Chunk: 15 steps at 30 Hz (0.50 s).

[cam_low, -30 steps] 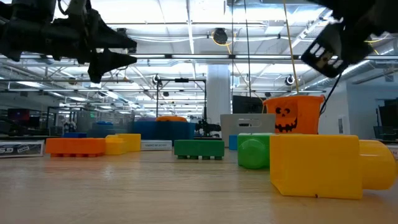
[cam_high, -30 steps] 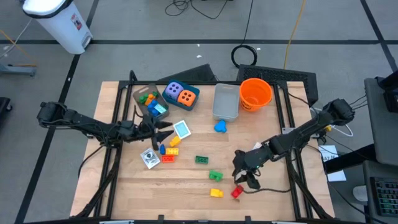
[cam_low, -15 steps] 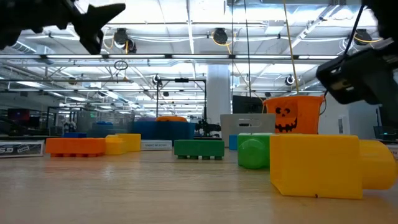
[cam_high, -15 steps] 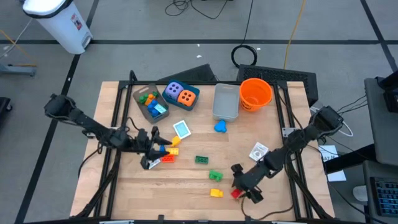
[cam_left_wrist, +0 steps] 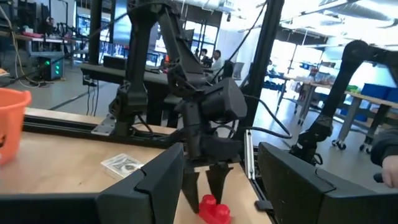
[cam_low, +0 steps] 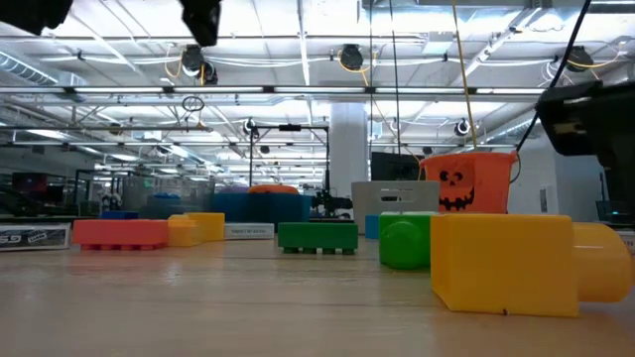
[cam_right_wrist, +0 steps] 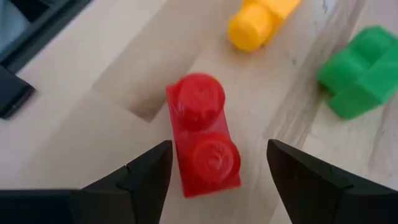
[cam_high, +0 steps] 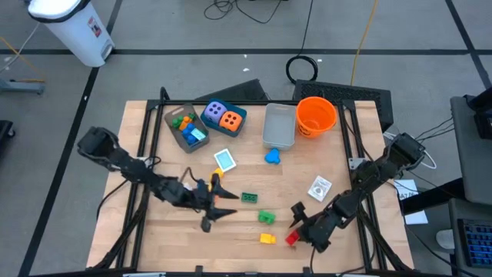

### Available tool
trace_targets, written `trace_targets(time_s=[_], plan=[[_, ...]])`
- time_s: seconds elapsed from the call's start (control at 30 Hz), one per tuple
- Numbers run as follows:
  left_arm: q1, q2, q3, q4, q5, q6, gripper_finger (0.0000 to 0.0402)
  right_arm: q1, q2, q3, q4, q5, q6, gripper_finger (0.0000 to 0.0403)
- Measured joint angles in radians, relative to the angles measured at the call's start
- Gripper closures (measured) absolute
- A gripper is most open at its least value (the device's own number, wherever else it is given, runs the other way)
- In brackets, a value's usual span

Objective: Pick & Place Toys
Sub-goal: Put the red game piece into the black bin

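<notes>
Right wrist view: the right gripper [cam_right_wrist: 214, 186] hangs over the red brick [cam_right_wrist: 203, 134], jaws apart, straddling it across its long axis, at the worktop's [cam_high: 231, 238] near edge. The left gripper [cam_high: 223, 204], jaws apart, hovers mid-worktop. Farther off, the tray [cam_high: 183, 128] holds bricks, seemingly green, orange, blue.

Red brick [cam_right_wrist: 204, 144] btwn open fingers [cam_right_wrist: 138, 183] (not touching); yellow [cam_right_wrist: 260, 20], green [cam_right_wrist: 360, 70] bricks beyond.
</notes>
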Motion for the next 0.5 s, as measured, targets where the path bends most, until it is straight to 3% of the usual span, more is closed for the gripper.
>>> trace_targets(time_s=[0.23, 0.5], plan=[[0.003, 0.109, 0.102, 0.0, 0.002, 0.008, 0.0186, 0.0, 0.0, -0.033, 0.007, -0.028, 0.044, 0.016], [0.007, 0.12, 0.113, 0.0, 0.003, -0.002, 0.0186, 0.0, -0.001, -0.07, 0.122, -0.053, 0.04, 0.0228]])
